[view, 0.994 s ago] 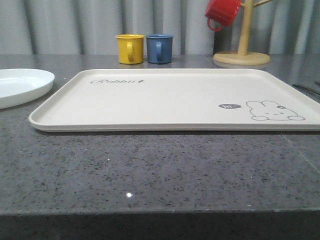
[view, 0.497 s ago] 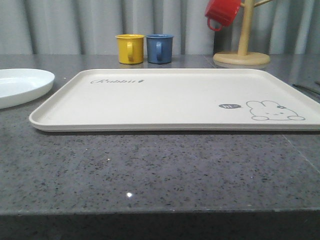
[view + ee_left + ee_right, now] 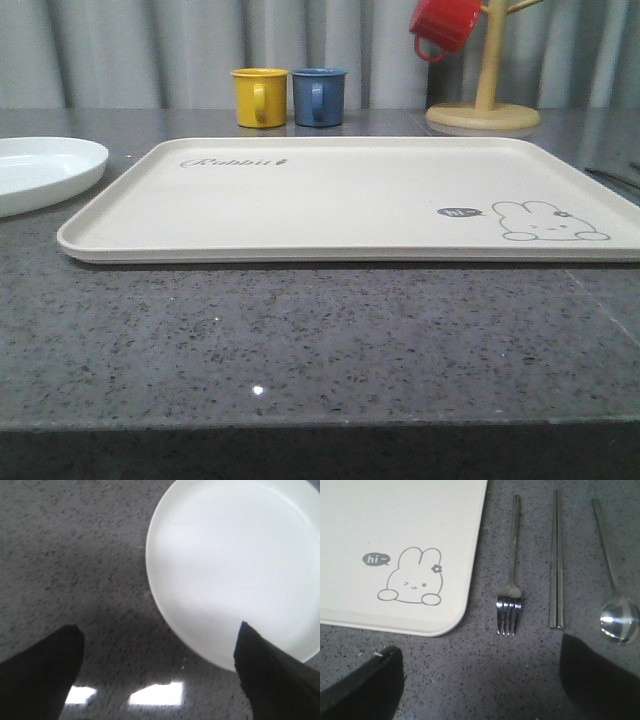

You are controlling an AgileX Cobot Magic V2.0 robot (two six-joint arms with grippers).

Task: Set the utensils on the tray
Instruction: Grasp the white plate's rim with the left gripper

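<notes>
The cream tray (image 3: 350, 190) with the rabbit print lies across the middle of the counter, with nothing on it; its rabbit corner (image 3: 410, 555) shows in the right wrist view. A white plate (image 3: 40, 170) rests on the counter left of the tray. My left gripper (image 3: 157, 640) hangs open above the counter at the edge of the plate (image 3: 235, 565), holding nothing. On the counter beside the tray's rabbit corner lie a fork (image 3: 511, 585), a pair of chopsticks (image 3: 556, 565) and a spoon (image 3: 615, 600), side by side. My right gripper (image 3: 480, 670) is open above bare counter just short of them.
A yellow mug (image 3: 260, 97) and a blue mug (image 3: 319, 96) stand behind the tray. A wooden mug tree (image 3: 486, 100) with a red mug (image 3: 443, 25) hanging on it stands at the back right. The dark speckled counter's front edge runs near the camera.
In the front view the plate has not moved. The tray and mugs have not moved.
</notes>
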